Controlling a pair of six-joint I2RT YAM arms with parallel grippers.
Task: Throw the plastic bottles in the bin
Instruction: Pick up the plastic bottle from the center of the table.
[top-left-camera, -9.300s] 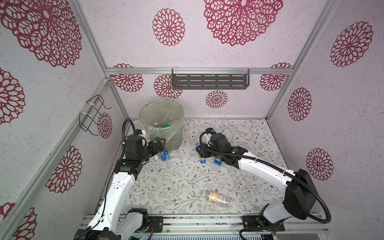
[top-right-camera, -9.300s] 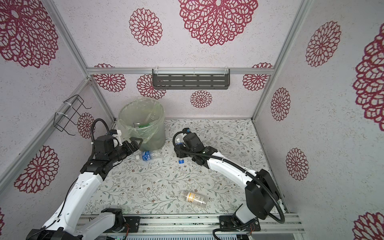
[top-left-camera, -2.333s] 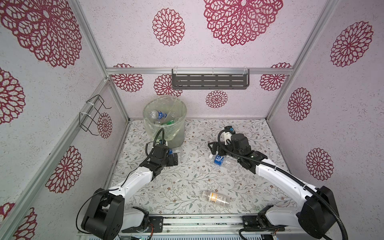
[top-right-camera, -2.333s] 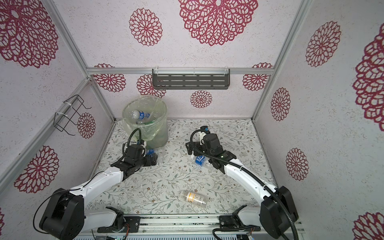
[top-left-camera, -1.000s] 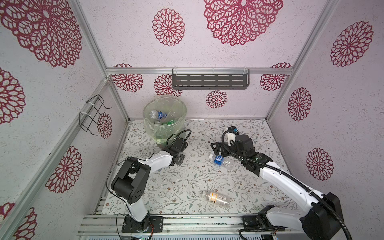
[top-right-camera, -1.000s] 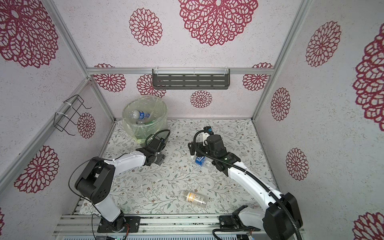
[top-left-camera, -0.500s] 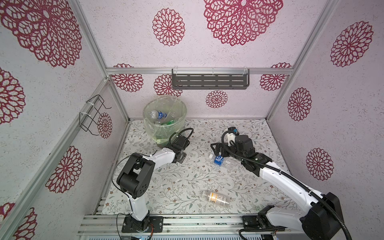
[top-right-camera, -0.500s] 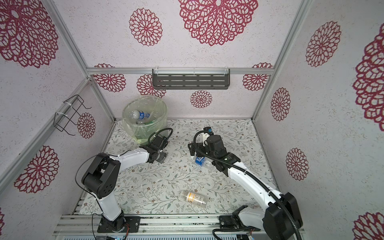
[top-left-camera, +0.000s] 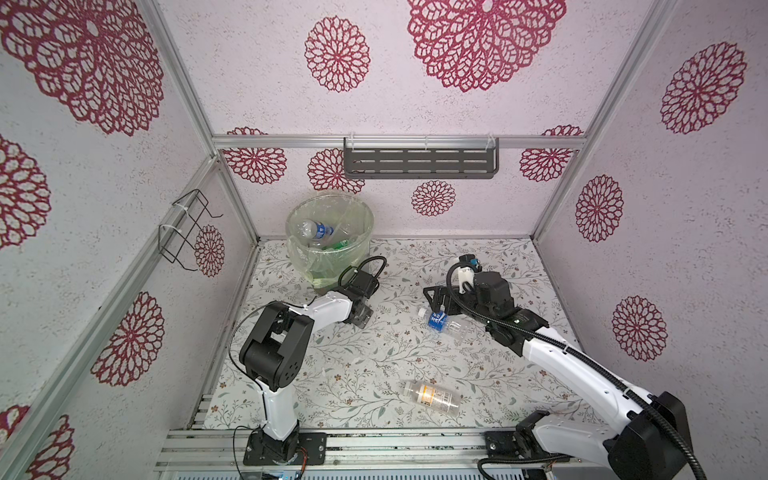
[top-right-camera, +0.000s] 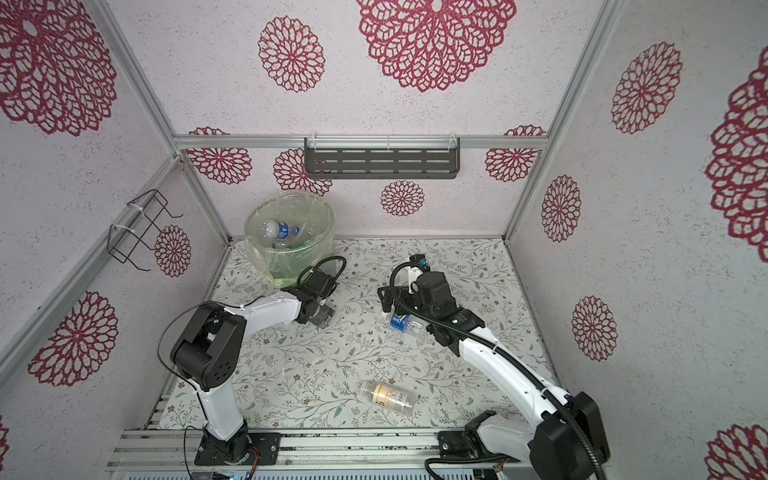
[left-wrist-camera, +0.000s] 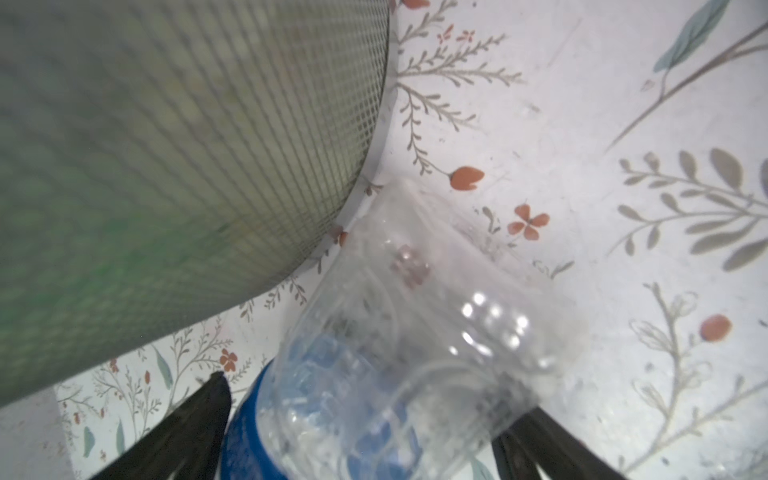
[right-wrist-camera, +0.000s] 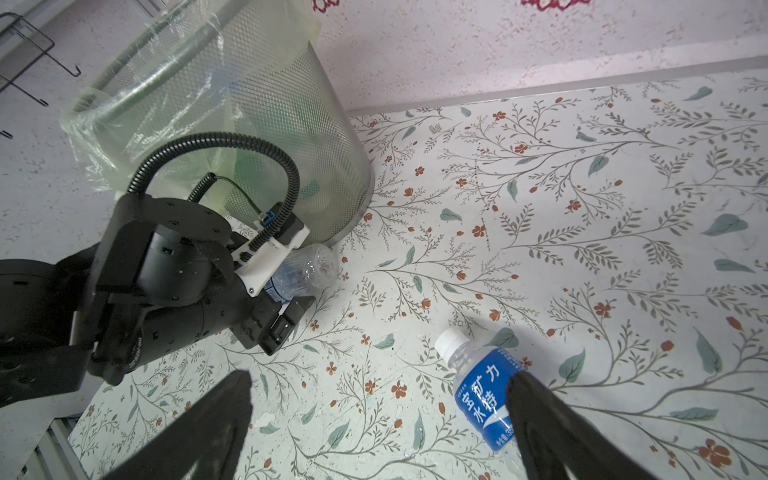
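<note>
The bin stands at the back left and holds several plastic bottles. At its foot my left gripper is open, its fingers on either side of a clear blue-labelled bottle that lies on the floor against the bin wall. My right gripper is open low over the floor. A white-capped, blue-labelled bottle lies just inside one of its fingers. A third bottle lies near the front.
A dark slotted shelf hangs on the back wall and a wire rack on the left wall. The left arm's elbow stands bulky near the left wall. The cell walls close in the floral floor.
My left gripper has shifted slightly to the right along the bin's foot and its elbow has swung inward. The right arm has barely moved. Both grippers stay open.
</note>
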